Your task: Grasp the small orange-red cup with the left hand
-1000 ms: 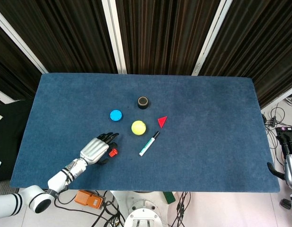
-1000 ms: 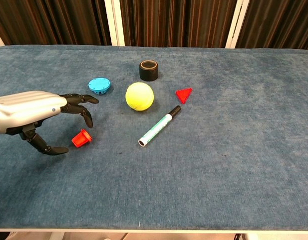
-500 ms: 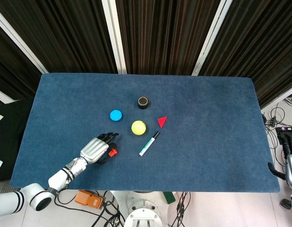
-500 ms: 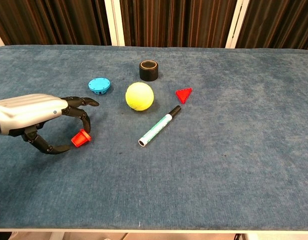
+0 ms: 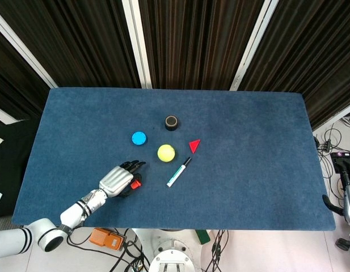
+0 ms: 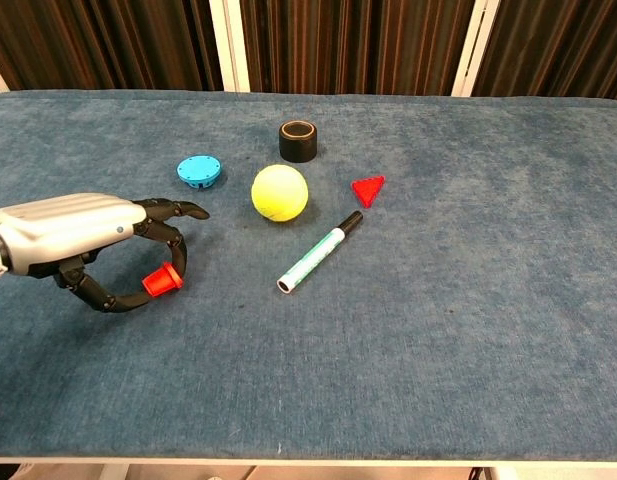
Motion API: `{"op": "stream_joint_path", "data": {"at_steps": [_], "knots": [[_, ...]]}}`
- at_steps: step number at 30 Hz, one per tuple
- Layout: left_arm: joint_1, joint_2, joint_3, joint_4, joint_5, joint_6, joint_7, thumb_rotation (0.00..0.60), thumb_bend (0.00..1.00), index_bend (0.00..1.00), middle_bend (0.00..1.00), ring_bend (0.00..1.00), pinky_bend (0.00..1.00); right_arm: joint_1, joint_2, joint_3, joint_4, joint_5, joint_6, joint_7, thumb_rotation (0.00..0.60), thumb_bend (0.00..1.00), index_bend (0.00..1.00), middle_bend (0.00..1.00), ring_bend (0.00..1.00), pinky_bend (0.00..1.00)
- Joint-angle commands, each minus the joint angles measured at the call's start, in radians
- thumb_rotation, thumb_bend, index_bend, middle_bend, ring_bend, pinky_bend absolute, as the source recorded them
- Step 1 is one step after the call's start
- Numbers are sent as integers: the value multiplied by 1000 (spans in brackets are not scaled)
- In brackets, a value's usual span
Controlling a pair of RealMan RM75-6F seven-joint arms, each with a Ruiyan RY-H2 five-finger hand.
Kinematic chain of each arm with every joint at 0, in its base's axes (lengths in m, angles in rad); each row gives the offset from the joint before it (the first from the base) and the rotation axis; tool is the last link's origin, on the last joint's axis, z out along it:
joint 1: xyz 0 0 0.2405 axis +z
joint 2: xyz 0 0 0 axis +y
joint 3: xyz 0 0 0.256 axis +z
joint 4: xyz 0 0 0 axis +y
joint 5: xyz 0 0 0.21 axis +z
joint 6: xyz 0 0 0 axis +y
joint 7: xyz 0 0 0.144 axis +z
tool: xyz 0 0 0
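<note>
The small orange-red cup lies on its side on the blue table cloth, at the front left. My left hand arches over it from the left. Its dark fingers curve down just behind the cup and the thumb reaches in below it, so the cup sits between them. No firm grip shows and the cup rests on the cloth. My right hand hangs off the table's right edge, fingers level, holding nothing.
A yellow ball, a blue disc, a black cylinder, a red triangle and a green-white marker lie to the right of and behind the cup. The table's front edge runs close below the hand.
My left hand has slid right toward the cup and its fingers have curled closer around it. The cup has barely shifted. The right hand has stayed put.
</note>
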Motion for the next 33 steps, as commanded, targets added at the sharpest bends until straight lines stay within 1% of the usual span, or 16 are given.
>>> {"op": "stream_joint_path", "data": {"at_steps": [1, 6, 10, 14, 16, 17, 20, 21, 22, 25, 28, 33], "knots": [[-1, -3, 0, 3, -2, 2, -1, 600, 413, 442, 42, 0, 162, 0, 0, 0, 0, 0, 1, 1, 600, 403, 179, 135, 59, 0], [-4, 1, -2, 3, -13, 0, -3, 600, 421, 447, 42, 0, 163, -1, 1, 0, 0, -1, 2, 2, 600, 402, 179, 135, 59, 0], [-3, 22, -5, -26, -6, 20, 8, 600, 422, 447, 42, 0, 164, -1, 1, 0, 0, -2, 2, 2, 600, 403, 180, 135, 59, 0], [-4, 72, -13, -92, 4, 49, 22, 600, 422, 447, 42, 0, 168, -1, 1, 0, -1, -3, 3, 5, 600, 403, 179, 135, 58, 0], [-12, 122, -14, -153, 10, 46, -17, 600, 422, 447, 42, 0, 175, -1, 1, -1, -1, -4, 2, 5, 600, 403, 179, 135, 59, 0], [-18, 153, -17, -190, 12, 43, -56, 600, 422, 447, 42, 0, 177, -1, 2, -2, -2, -6, 2, 5, 600, 403, 179, 135, 59, 0], [-50, 271, -19, -309, 44, 23, -262, 600, 424, 447, 42, 0, 178, -2, 1, -4, -2, -11, 4, 6, 600, 403, 179, 135, 59, 0], [-67, 324, -17, -353, 74, 20, -378, 600, 424, 447, 42, 0, 178, -3, 1, -4, -2, -13, 6, 7, 600, 403, 179, 135, 59, 0], [-80, 364, -14, -381, 103, 22, -467, 600, 424, 447, 42, 0, 178, -3, 1, -5, -2, -14, 7, 8, 600, 403, 179, 135, 59, 0], [-121, 495, 7, -439, 212, 50, -688, 600, 424, 447, 43, 0, 178, -3, 1, -5, -1, -17, 9, 9, 600, 403, 179, 135, 59, 0], [-142, 594, 19, -472, 291, 103, -787, 600, 424, 447, 42, 0, 178, -1, 0, -3, -1, -15, 4, 12, 600, 403, 179, 135, 59, 0], [-175, 707, 16, -518, 333, 155, -930, 600, 424, 447, 42, 0, 178, 3, -2, -4, -5, -17, -2, 9, 600, 403, 178, 135, 59, 0]]}}
